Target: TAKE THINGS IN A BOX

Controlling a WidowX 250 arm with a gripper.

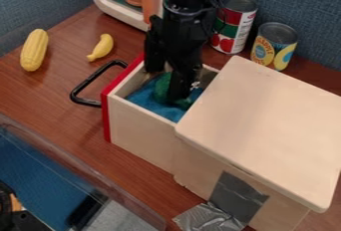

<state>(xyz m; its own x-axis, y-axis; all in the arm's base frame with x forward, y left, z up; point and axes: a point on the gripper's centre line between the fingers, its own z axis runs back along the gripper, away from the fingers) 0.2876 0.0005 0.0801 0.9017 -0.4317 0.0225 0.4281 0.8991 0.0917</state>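
Fingers (180,83) parted, hold unclear, a gripper (167,83) hangs in the box (143,128) at a green toy (160,89), corn (34,51) at the box's 10 o'clock.

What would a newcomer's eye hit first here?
The big pale wooden box at lower right, its drawer out to the left with a red front and black handle. Next, the black gripper hanging down into that drawer, right by a green item on the blue bottom. Then the bright yellow corn and banana at upper left.
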